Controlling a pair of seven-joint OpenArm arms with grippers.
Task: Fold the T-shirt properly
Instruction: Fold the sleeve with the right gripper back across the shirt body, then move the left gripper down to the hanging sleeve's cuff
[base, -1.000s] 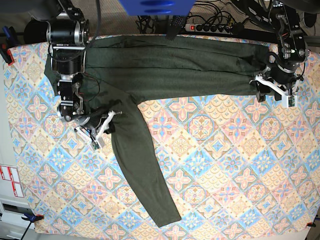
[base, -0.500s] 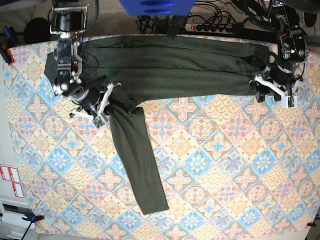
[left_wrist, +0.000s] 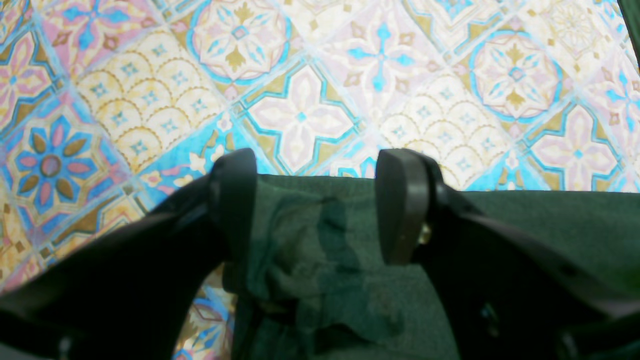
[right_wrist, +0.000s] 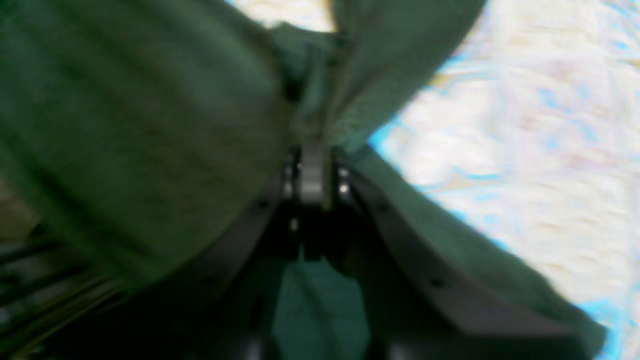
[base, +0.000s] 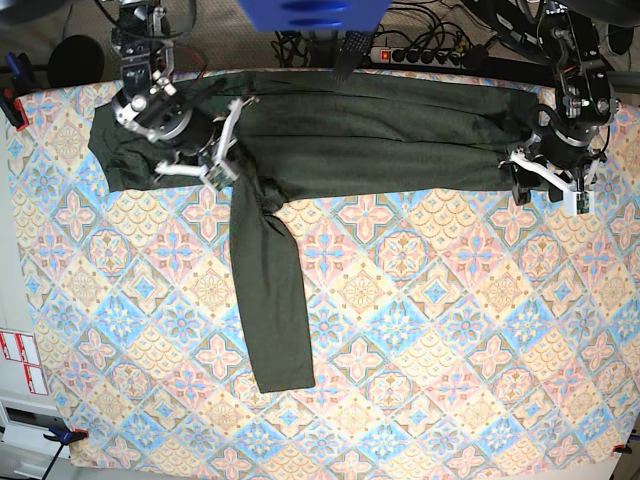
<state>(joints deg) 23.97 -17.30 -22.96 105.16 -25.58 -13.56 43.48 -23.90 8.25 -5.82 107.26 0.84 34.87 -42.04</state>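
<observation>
Right gripper (base: 222, 150) clamped on T-shirt (base: 340, 135) sleeve top, rest of sleeve (base: 270, 300) trailing down across patterned tablecloth (base: 450, 330). Risk: thin knit slipping out or sleeve landing twisted. Left gripper (base: 548, 183) spread wide over hem, gripping nothing, so body could drag.

T-shirt (base: 360, 135) plain dark green; tablecloth (base: 450, 330) pastel floral-tile pattern.

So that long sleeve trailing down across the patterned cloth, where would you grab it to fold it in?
Probably at the cuff end of the sleeve, coming straight down from above. It lies flat on the tablecloth with bare cloth on three sides, so fingers could pinch the free edge and carry it up onto the T-shirt.
</observation>
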